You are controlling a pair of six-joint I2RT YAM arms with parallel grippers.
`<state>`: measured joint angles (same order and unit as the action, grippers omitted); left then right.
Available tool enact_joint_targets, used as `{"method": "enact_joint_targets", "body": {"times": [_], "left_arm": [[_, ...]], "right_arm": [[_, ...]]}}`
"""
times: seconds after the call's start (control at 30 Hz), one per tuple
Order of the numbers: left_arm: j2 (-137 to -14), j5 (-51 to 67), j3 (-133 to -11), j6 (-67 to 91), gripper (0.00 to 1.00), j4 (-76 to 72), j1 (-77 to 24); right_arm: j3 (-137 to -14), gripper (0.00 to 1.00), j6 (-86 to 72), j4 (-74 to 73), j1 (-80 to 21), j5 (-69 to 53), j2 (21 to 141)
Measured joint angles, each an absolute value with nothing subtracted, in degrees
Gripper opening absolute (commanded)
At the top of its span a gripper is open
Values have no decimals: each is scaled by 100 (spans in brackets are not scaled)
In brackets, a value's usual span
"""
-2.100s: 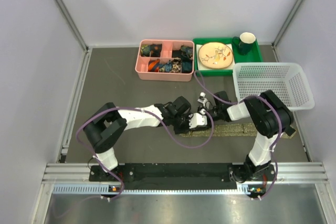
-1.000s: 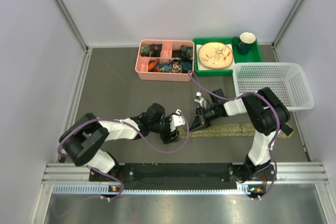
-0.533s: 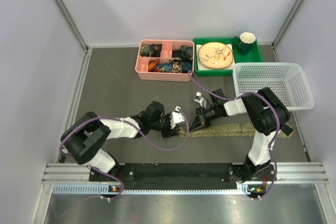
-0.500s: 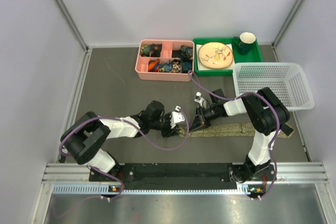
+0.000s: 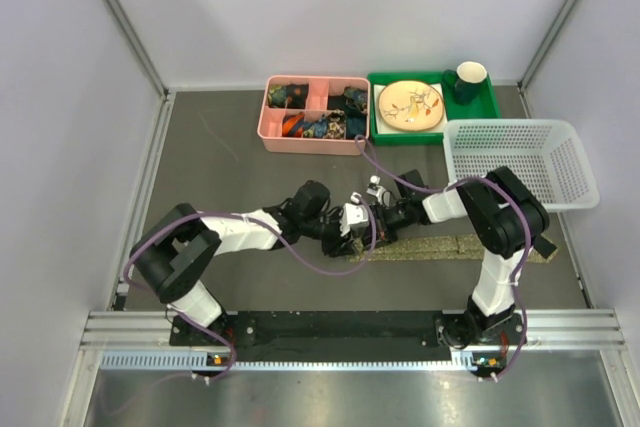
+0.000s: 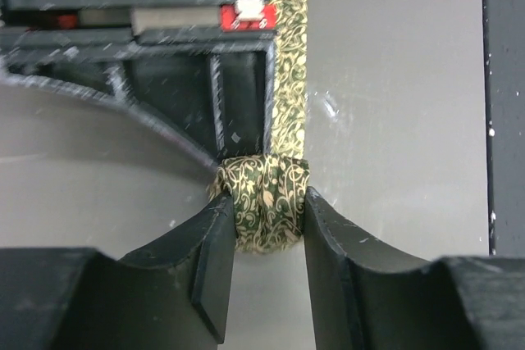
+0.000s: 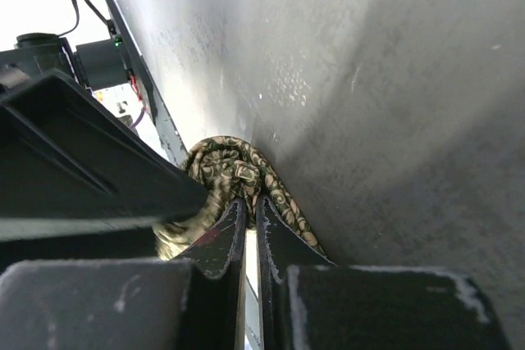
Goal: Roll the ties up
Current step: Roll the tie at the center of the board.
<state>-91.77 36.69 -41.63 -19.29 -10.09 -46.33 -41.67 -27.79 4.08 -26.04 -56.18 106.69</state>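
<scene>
With the left end effector (image 6: 264,212), has come right along the bench (image 5: 230,167) since a second ago, when it stood off to the left of the fabric with a gap to the other arm. Now grasps the roll (image 6: 262,202) started at the left end of the tie (image 5: 450,245), pressing one of its fingers (image 6: 215,243) to each side of the little bundle, jaws opened out from a narrower stance to about the roll's width. With the right end effector (image 7: 250,202), meets that roll from the right, clenched, tips together and nosed against the coiled fabric; cannot tell from the wrist view whether it nips a fold or merely touches. Leaves the rest of the tie flat and unrolled, running right along the near part of the bench, its right end lying just near of the white basket (image 5: 520,162). Reads as a hand-over of the roll, probably freeing the right side to let go and re-grip without the coil springing open. Puts the task early, with only a few turns wound and most of the length to go. Calls next for keeping the bundle squeezed while turning it rightward along the strip. Risks a loose core slipping out sideways if eased too soon.
</scene>
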Motion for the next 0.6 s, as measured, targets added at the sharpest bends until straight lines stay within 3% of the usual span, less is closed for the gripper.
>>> {"method": "enact_joint_targets", "body": {"times": [0.17, 0.6], "left_arm": [[-9413, 3391, -4305, -1916, 45, -1125, -4834], [-9590, 2722, -4499, -2228, 38, -805, -5070]], "right_arm": [[-4163, 0, -2818, 403, -2602, -5599, 10669], [-4040, 0, -2869, 611, -2585, -5631, 10645]]}}
